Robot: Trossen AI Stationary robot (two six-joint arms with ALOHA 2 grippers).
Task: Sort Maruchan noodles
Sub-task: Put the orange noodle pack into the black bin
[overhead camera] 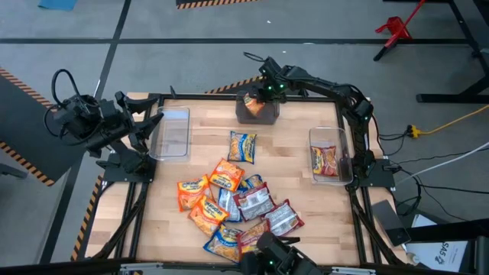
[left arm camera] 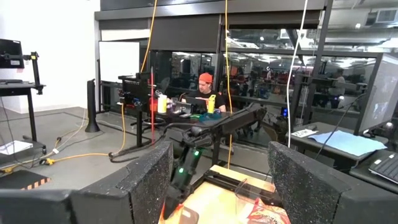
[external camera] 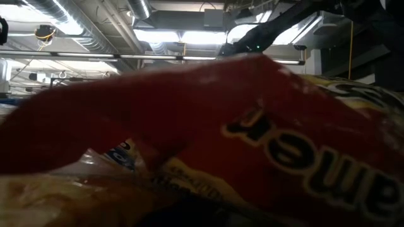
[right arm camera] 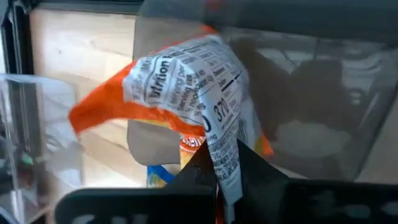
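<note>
Right jaws: closed tight on the corner of a flat orange glossy plastic noodle packet point(right arm camera: 186, 93), which hangs from the right gripper point(overhead camera: 263, 93) above a dark grey bin at the table's far edge point(overhead camera: 258, 114).
Left jaws: spread wide with nothing between them; the left gripper point(overhead camera: 145, 122) waits off the table's left edge, just beside a clear plastic bin on the left side point(overhead camera: 172, 134).
High view, pile: a heap of orange, red-and-silver and blue-and-yellow glossy packets point(overhead camera: 233, 206) lies overlapping on the near half of the wooden table point(overhead camera: 290, 168).
High view, lone packet: one blue-and-yellow packet point(overhead camera: 242, 147) lies apart from the heap, between it and the far bin.
High view, right bin: a clear plastic bin on the right side point(overhead camera: 330, 137) holds an orange-red packet point(overhead camera: 324, 160).
High view, left bin: no packet shows in it.
Low view: a red glossy packet with dark lettering point(external camera: 252, 139) fills nearly the whole frame, lying right against the camera; paler packets sit under its edge, and the right arm crosses overhead under ceiling lights.
Left wrist view: two dark left fingers point(left arm camera: 149, 180) stand well apart; beyond them the right arm reaches across the table, and a seated person in a red cap point(left arm camera: 204, 93) is at a desk in the room behind.
Right wrist view: the orange packet shows its white printed back, pinched between the dark right fingertips point(right arm camera: 202, 168), with the grey bin wall around it and wood beyond.
</note>
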